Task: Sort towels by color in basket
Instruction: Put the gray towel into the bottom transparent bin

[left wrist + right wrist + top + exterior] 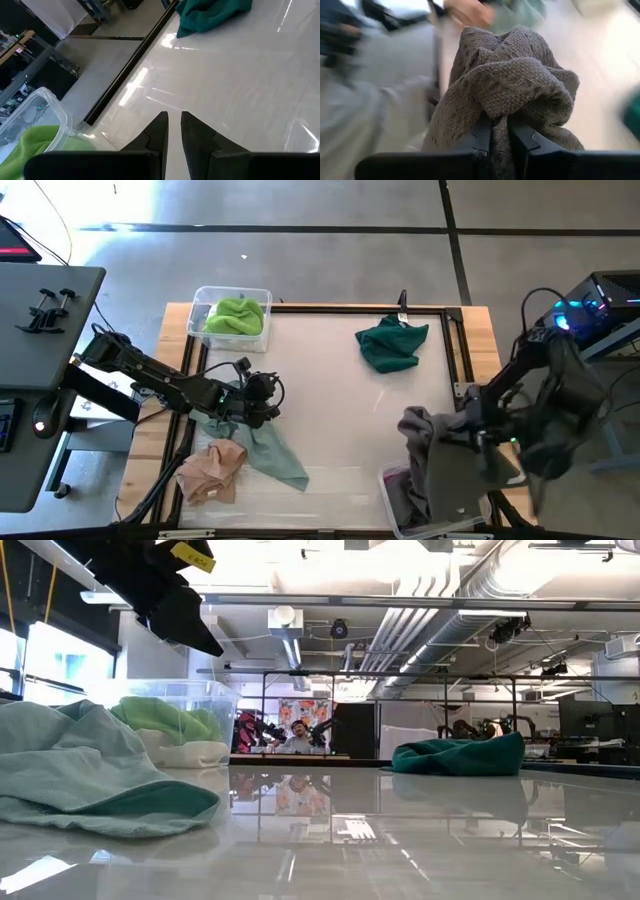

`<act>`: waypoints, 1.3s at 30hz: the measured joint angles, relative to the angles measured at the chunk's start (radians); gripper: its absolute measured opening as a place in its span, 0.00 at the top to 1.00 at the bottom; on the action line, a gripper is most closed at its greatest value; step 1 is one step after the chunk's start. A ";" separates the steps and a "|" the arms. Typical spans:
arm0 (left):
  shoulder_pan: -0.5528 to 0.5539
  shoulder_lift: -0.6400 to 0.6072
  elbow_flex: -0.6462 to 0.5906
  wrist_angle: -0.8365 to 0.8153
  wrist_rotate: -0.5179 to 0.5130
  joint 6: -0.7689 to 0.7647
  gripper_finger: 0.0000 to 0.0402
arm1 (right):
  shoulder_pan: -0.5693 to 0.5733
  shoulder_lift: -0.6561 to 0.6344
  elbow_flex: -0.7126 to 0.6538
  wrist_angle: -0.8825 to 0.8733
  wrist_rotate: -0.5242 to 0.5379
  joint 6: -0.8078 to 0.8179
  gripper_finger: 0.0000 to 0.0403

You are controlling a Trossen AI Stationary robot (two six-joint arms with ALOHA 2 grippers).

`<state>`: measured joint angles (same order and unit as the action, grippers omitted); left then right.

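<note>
My right gripper [500,131] is shut on a grey knit towel [437,452] and holds it above the clear bin [390,485] at the table's near right corner. My left gripper [174,131] is shut on nothing and hangs raised [200,638] over the far end of the pale mint towel [272,450], which lies spread on the table. A peach towel [210,472] lies crumpled beside it, near the left edge. The dark teal towel [392,345] lies bunched near the far edge. A lime green towel [236,315] lies in the clear bin [200,305] at the far left. My right gripper pinches a bunched fold of the grey towel [492,107] between its two fingers [481,137], several layers gathered together. The cloth [430,480] bulges out beyond the fingertips and drapes slack below the gripper, its lower end hanging at the near right bin.
A black frame rail [350,308] runs along the far edge, and another down the right side [462,360]. The middle of the white table [340,420] holds nothing. In the low view a white cloth [190,752] shows under the lime green one in the far left bin.
</note>
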<state>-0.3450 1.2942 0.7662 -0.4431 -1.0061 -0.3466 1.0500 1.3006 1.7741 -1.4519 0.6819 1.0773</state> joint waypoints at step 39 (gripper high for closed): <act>0.000 -0.001 0.000 0.156 -0.008 0.192 0.90 | -0.237 0.260 -0.682 0.722 -0.648 -0.028 0.91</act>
<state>-0.3447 1.2930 0.7662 -0.2870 -1.0142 -0.1548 0.8129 1.5608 1.0924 -0.7300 0.0337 1.0492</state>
